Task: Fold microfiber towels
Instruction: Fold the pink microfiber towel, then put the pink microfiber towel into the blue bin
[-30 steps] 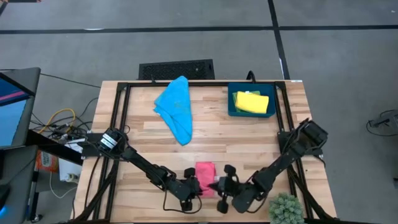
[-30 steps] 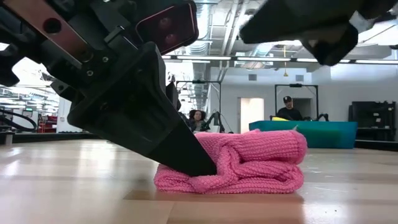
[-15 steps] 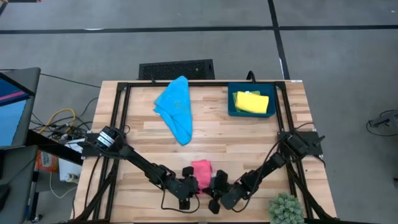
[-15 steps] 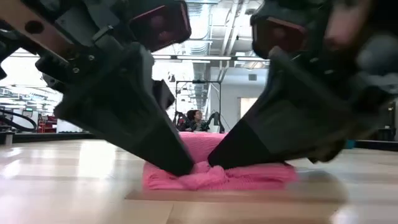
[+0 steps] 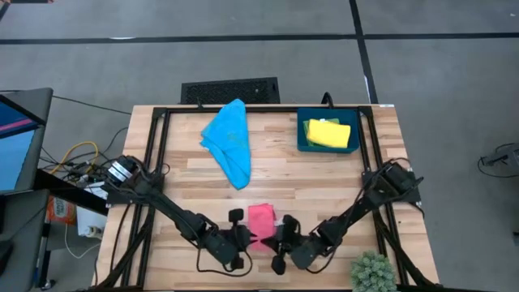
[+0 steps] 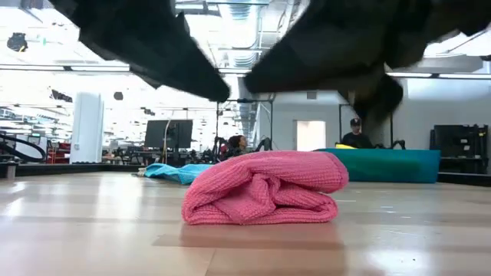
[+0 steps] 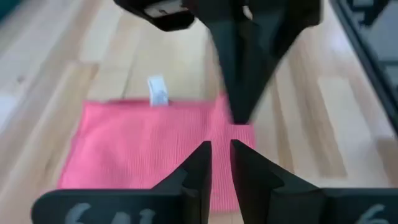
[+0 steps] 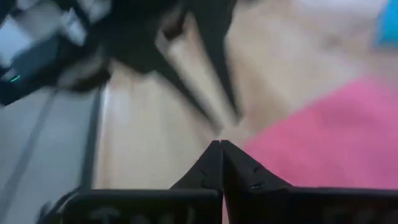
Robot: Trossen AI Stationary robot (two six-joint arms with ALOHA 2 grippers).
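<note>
Low view, pink towel folded, both arms cropped overhead, right fingers pressed together, left fingers barely parted.

In the low view you see only the undersides of both hands: the left hand and right hand are cut off by the top edge, so their fingers hang as dark wedges above the pink towel. From above, part of the near half of that towel is covered where the two hands meet, and the yellow towel shows plainly in the blue tray. In the right wrist view everything past the fingertips is smeared.
</note>
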